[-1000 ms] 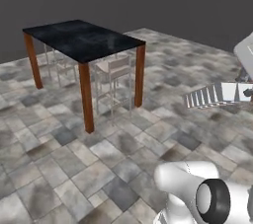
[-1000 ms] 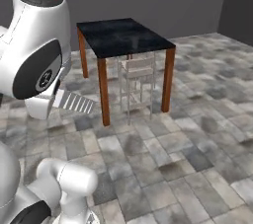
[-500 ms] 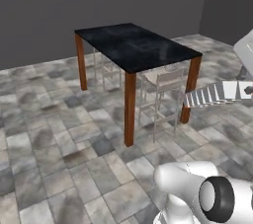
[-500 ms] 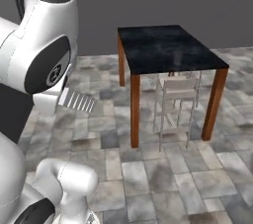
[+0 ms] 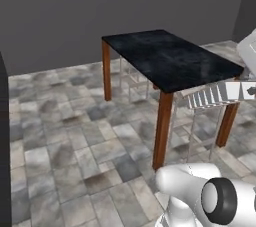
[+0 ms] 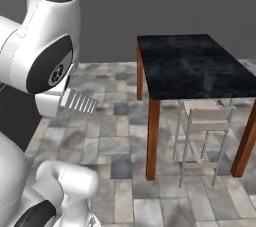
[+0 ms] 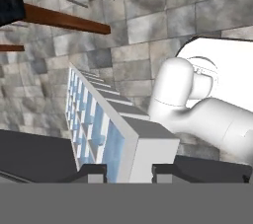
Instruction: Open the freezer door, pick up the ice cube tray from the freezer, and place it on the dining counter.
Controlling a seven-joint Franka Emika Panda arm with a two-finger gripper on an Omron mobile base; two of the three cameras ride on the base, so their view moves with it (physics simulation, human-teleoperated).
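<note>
- Hand view: claw (image 7: 128, 172) clamped on pale bluish-white gridded ice cube tray (image 7: 101, 119), cells empty.
- Black marbled table with reddish-brown legs (image 5: 172, 58) bare, tiled floor (image 5: 60, 136) open beside it.

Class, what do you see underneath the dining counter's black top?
Under the dining counter stand pale chairs on the tiled floor. The top and wooden legs cover parts of them.

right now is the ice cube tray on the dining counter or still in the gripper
In the gripper: its fingertips clamp the ice cube tray by one end, above the floor, short of the dining counter.
</note>
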